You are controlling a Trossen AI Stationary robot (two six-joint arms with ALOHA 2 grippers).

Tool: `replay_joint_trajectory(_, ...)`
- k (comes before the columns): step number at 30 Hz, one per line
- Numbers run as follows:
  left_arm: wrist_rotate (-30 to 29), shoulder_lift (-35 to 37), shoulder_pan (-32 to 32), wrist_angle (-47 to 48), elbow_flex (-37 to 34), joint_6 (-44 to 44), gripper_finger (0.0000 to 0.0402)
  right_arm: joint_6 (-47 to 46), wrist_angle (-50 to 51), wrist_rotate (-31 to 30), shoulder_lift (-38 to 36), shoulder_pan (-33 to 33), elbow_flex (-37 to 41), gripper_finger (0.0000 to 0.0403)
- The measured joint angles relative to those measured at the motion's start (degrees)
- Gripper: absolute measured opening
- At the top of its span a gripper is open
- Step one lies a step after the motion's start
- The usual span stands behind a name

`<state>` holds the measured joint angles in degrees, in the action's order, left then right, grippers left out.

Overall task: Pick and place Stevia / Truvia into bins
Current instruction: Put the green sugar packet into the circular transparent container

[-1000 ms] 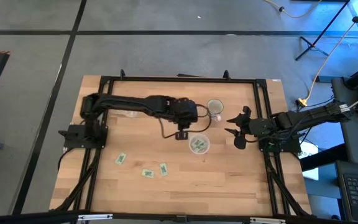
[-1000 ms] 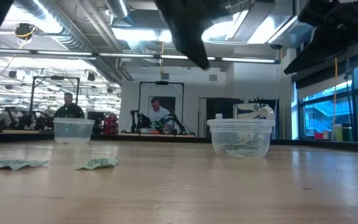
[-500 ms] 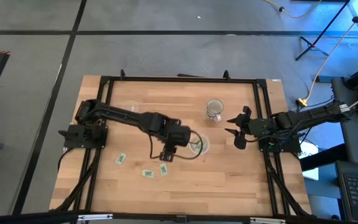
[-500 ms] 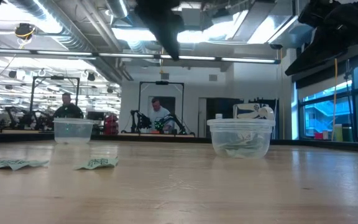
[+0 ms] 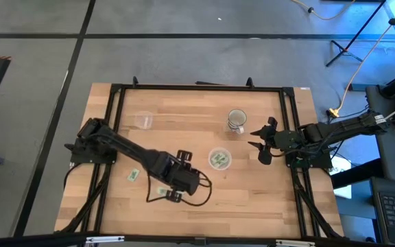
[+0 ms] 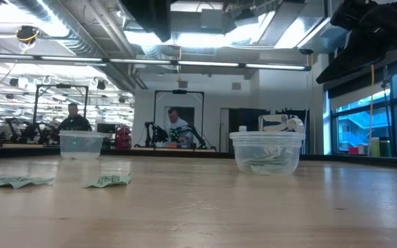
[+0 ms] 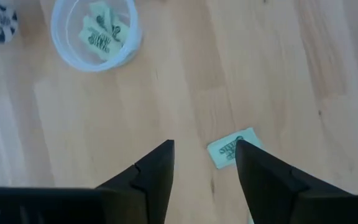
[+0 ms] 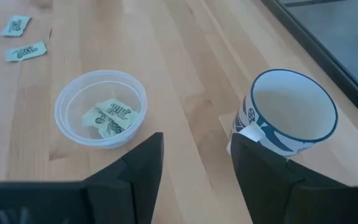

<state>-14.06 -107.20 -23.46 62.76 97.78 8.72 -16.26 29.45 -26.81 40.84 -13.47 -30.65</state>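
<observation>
Pale green Stevia sachets lie flat on the wooden table near its front left [image 5: 134,175] [image 6: 107,181]. One sachet [image 7: 230,151] lies below my left gripper [image 7: 204,149] [image 5: 172,196], partly hidden behind one finger. That gripper hangs open above the table with nothing between its fingers. A clear plastic bin [image 5: 219,158] [image 7: 95,34] [image 8: 101,115] near the table's middle holds several sachets. A second clear bin [image 5: 143,121] [image 6: 81,143] stands at the far left. My right gripper [image 5: 262,144] [image 8: 194,146] waits open at the right side.
A white mug with dark markings [image 5: 236,121] [image 8: 288,112] stands just beyond the filled bin, close to my right gripper. Dark frame rails [image 5: 108,158] run along the table's sides. People [image 6: 174,127] show in the room far behind the table.
My left gripper has left the place over the filled bin and swung toward the table's near edge and left, ending over the loose sachets. The bin and the sachets have stayed where they were.
</observation>
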Motion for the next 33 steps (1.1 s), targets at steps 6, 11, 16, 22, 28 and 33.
replay_joint_trajectory(6,-0.18,-1.61,0.75,-1.13,-3.87,7.04,0.0166,0.07,-0.02,0.0,0.02,0.0,0.0,0.0192)
replay_joint_trajectory(11,0.17,-1.72,0.61,-5.89,-10.45,1.92,0.0162,0.08,-0.02,0.0,0.02,0.0,0.0,0.0192)
replay_joint_trajectory(16,1.27,-1.72,0.12,-8.9,-15.89,-7.51,0.016,0.16,-0.02,-0.01,0.02,0.0,0.0,0.0192)
replay_joint_trajectory(22,2.26,-1.72,-0.31,-14.73,-20.34,-23.02,0.016,-1.2,-0.02,-0.02,0.02,0.0,0.0,0.0192)
replay_joint_trajectory(28,9.13,-1.7,-0.92,-18.6,-20.41,-34.4,0.016,-1.54,-0.02,-0.02,0.02,0.0,0.0,0.0192)
replay_joint_trajectory(33,14.36,-2.2,0.71,-19.59,-20.41,-35.53,0.0161,-1.64,-0.04,-0.02,0.02,0.0,0.0,0.0192)
